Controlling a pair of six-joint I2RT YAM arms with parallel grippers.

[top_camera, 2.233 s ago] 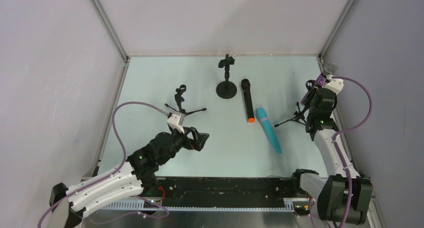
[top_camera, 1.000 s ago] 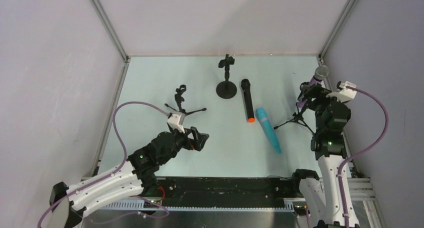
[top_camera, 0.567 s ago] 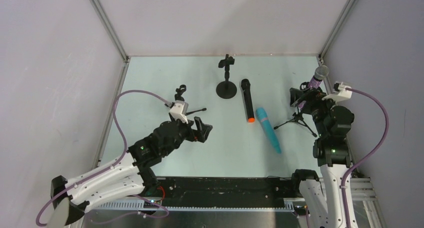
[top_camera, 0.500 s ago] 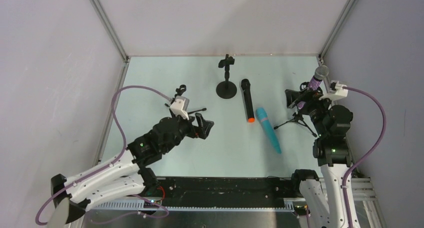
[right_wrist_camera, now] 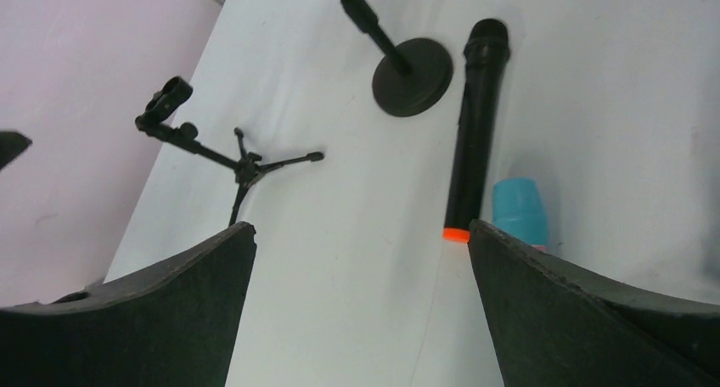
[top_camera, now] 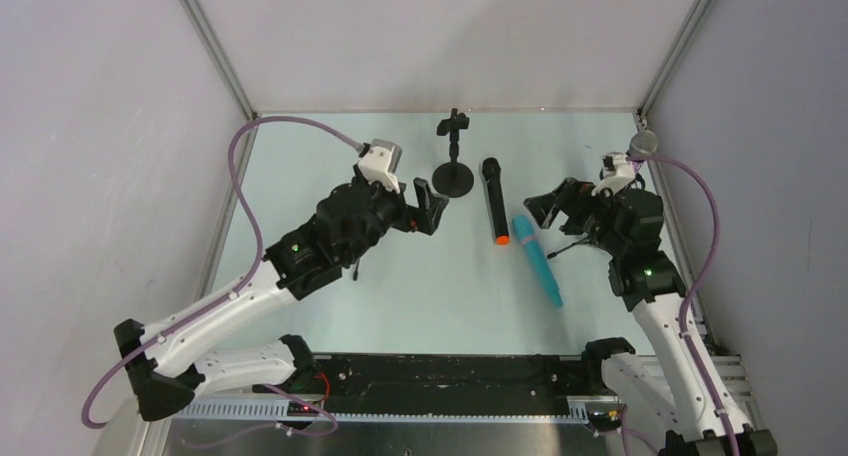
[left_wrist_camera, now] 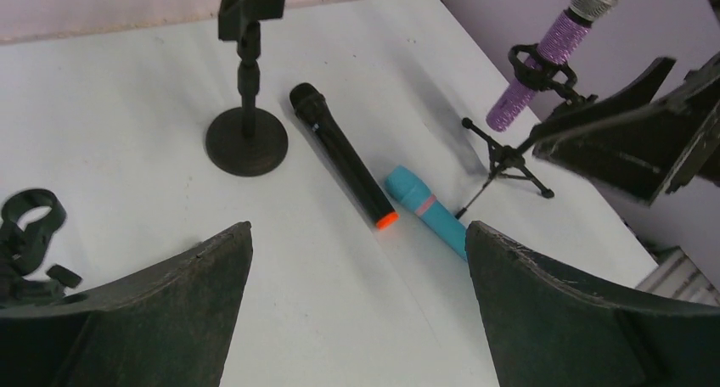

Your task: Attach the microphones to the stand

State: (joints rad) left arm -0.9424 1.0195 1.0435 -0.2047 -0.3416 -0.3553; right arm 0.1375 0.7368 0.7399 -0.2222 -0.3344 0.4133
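I count one of three done: the purple microphone [left_wrist_camera: 531,77] sits clipped in the tripod stand [left_wrist_camera: 507,159] at 3 o'clock. The black microphone [top_camera: 494,211] and the cyan microphone [top_camera: 537,259] lie near the centre, unattached. My left gripper [top_camera: 432,204] and right gripper [top_camera: 553,204] both stand apart, empty.

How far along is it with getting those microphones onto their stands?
Done: the purple mic sits clipped in the right tripod stand. In hand: nothing; the left gripper and right gripper are both open and empty. Left: the black mic and cyan mic lie flat on the table, and the round-base stand and left tripod stand hold nothing.
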